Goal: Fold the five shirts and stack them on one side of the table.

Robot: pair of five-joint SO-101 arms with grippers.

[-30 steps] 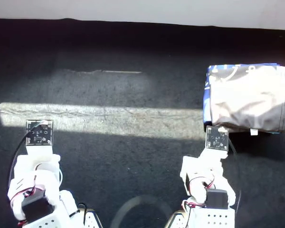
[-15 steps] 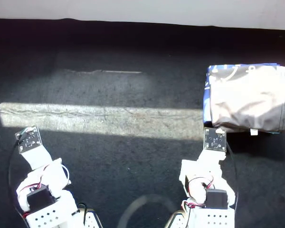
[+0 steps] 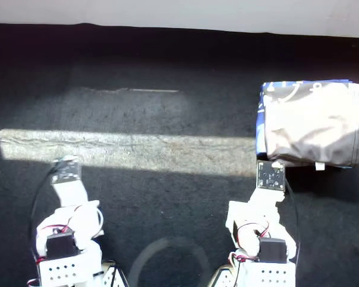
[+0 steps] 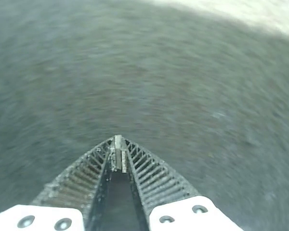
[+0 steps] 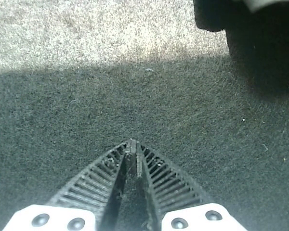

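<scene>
Table (image 3: 167, 113), covered in dark carpet-like cloth, is spreading across the high view; a pale sunlit band (image 3: 137, 149) is crossing it from side to side.
Stack of folded shirts (image 3: 314, 122) is sitting at the table's right side, toward the far edge; a grey-beige shirt (image 3: 326, 140) is lying on top; a blue shirt (image 3: 259, 119) is showing beneath it along the stack's inner edge.
Right arm (image 3: 262, 221) is standing at the near edge, its wrist just beside the stack's near corner; left arm (image 3: 69, 224) is standing well apart from the stack.
Right gripper (image 5: 132, 153) is hanging over bare cloth, fingers pressed together, holding nothing; left gripper (image 4: 118, 154) is doing likewise, tips meeting, gripping nothing.
</scene>
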